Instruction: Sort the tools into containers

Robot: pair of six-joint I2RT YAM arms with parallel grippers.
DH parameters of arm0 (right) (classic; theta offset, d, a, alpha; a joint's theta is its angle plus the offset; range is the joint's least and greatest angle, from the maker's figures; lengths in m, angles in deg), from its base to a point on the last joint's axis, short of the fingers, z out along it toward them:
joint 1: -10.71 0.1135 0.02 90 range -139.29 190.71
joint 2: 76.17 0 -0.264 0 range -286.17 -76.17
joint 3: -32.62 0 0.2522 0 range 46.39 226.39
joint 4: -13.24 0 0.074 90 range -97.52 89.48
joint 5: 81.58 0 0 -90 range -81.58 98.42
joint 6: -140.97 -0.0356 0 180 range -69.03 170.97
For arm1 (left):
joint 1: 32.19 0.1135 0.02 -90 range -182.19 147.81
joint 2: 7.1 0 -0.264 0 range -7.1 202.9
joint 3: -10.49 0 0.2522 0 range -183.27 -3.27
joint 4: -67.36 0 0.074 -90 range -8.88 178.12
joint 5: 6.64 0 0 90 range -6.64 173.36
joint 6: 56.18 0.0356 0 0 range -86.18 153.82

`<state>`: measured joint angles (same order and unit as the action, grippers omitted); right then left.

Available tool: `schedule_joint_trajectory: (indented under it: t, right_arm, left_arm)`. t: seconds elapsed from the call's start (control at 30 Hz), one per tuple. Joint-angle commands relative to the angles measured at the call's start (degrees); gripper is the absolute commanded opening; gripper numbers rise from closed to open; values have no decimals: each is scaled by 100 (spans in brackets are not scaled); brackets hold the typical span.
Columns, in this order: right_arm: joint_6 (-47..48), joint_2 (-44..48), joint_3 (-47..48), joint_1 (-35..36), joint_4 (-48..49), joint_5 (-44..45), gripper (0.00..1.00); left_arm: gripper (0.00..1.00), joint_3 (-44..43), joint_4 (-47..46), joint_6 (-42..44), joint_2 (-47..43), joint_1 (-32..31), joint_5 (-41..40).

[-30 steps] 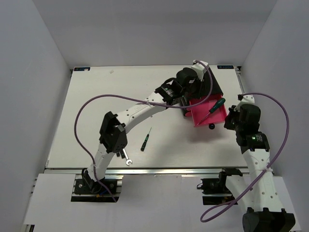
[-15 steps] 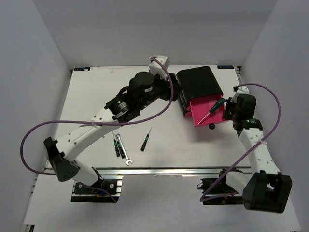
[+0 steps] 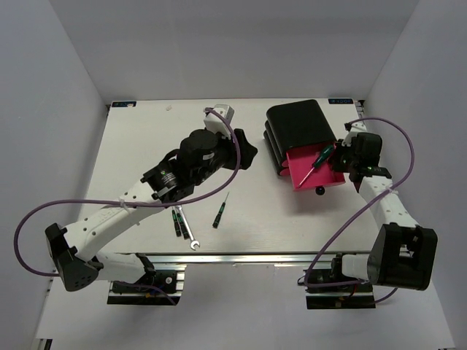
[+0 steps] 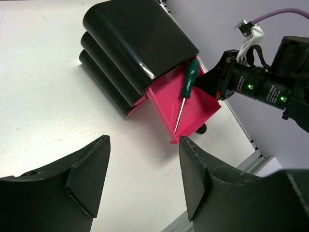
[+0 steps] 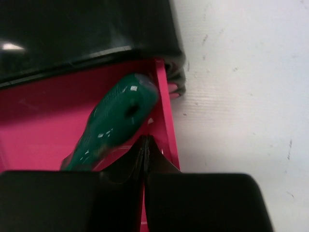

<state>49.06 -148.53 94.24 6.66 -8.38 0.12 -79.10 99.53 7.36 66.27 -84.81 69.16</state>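
The black drawer stack (image 3: 300, 125) stands at the back right with its top pink drawer (image 3: 325, 177) pulled open. A green-handled screwdriver (image 3: 315, 163) lies slanted inside it, also seen in the left wrist view (image 4: 188, 84) and right wrist view (image 5: 116, 123). My right gripper (image 3: 340, 154) is shut and empty, its tips (image 5: 146, 140) at the drawer's right wall beside the handle. My left gripper (image 3: 246, 149) is open and empty above the table, left of the stack (image 4: 135, 43). A small screwdriver (image 3: 221, 210), a dark one (image 3: 176, 221) and a silver wrench (image 3: 188, 230) lie near the front.
The drawer's black knob (image 3: 319, 191) points toward the front right. The table's metal front rail (image 3: 241, 257) runs just behind the arm bases. Grey walls enclose the table on three sides.
My left gripper has drawn back leftward from the drawer stack and the arm has swung out. My right gripper has moved up to the open drawer's right wall by the screwdriver handle.
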Motion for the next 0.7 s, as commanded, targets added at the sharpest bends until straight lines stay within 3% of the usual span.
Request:
schedule_joint_trajectory:
  t: [0.0, 0.4, 0.5, 0.53, 0.6, 0.67]
  right_arm:
    - [-20, -182, 399, -16, 434, -392, 0]
    - [85, -60, 690, -16, 224, -883, 3]
    - [1102, 379, 1137, -17, -636, -2110, 15]
    - [1836, 633, 1286, -25, -908, -2898, 17]
    - [2395, 906, 1270, -25, -1445, -3413, 15]
    - [3549, 1083, 1287, -25, -2041, -3819, 5]
  left_arm:
    - [69, 86, 92, -175, -323, 15, -189]
    - [69, 113, 118, -237, -349, 6, -224]
    - [69, 77, 206, -228, -401, 15, -215]
    - [66, 95, 215, -228, -419, 15, -224]
    - [62, 208, 250, -246, -507, 15, -250]
    - [46, 314, 311, -281, -577, 6, -285]
